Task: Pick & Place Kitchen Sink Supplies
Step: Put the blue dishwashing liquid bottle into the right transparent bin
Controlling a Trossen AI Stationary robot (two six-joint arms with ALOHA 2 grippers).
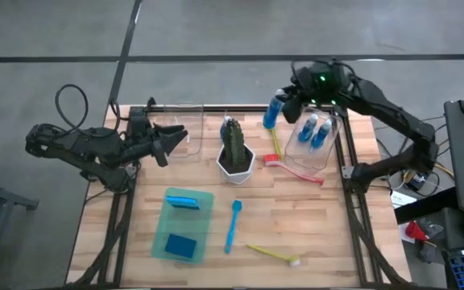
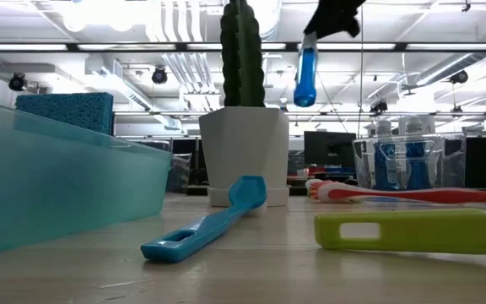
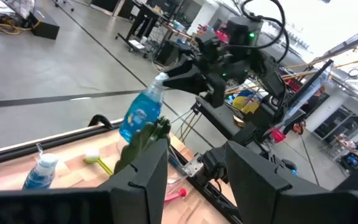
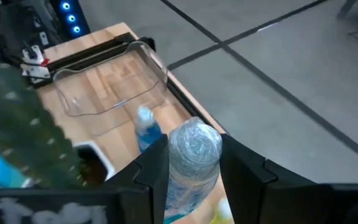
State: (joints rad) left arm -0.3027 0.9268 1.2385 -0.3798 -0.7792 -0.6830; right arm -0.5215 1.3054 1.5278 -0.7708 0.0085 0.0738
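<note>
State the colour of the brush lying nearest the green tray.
Blue: the brush beside the tray is blue all along, clearest in the high view.

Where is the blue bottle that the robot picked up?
The blue bottle hangs in the right gripper, up off the table at its far right, between the cactus and the clear bin holding two more bottles.

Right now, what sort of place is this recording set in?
Probably a robotics lab or workshop, not a real kitchen: a slatted wooden worktable on bare grey concrete floor, rows of strip ceiling lights over distant desks with monitors, and two dark robot arms.
</note>
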